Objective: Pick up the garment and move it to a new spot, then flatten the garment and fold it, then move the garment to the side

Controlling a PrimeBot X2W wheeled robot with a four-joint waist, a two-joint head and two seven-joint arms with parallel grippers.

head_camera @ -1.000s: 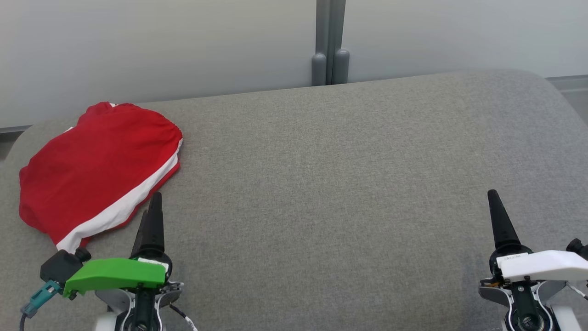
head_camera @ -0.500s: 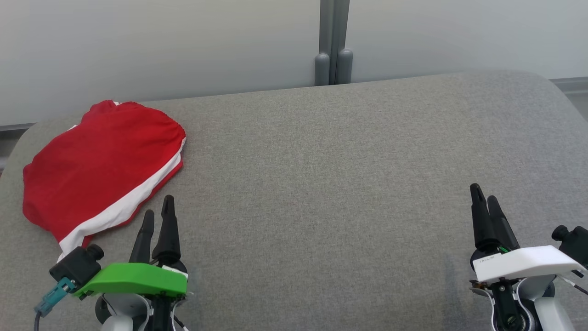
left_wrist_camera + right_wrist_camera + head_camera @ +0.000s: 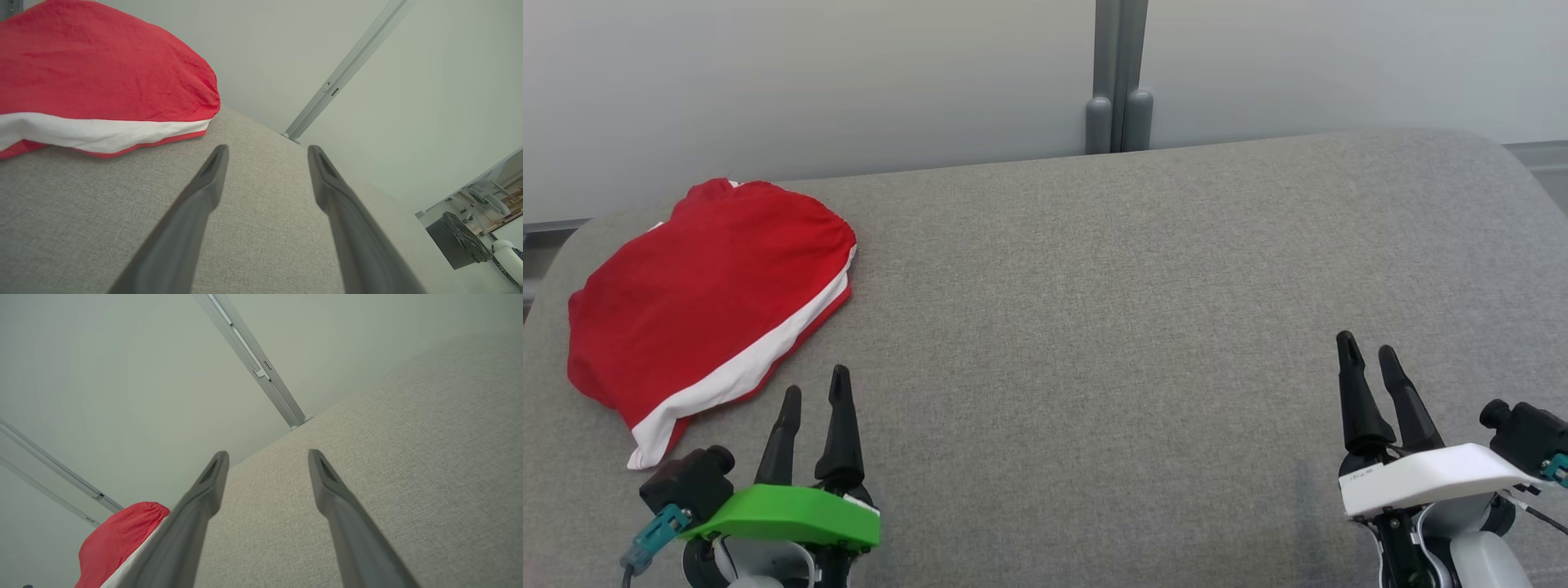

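Note:
The garment (image 3: 698,298) is red with a white stripe and lies folded at the far left of the grey cushioned surface (image 3: 1094,327). It also fills the upper left of the left wrist view (image 3: 94,77) and peeks in at the lower left of the right wrist view (image 3: 118,539). My left gripper (image 3: 815,388) hovers just in front of its near edge, open and holding nothing. At the lower right, my right gripper (image 3: 1366,349) is open too, far from the cloth.
A pale wall panel with a grey vertical post (image 3: 1119,77) runs behind the surface. The surface's rounded edges fall away at the far left and far right. Through the left wrist view, a black bin (image 3: 457,241) stands on the floor beyond.
Both grippers have shifted inward, toward each other, and turned so both fingers show apart. The garment lies as before; the camera shifted slightly.

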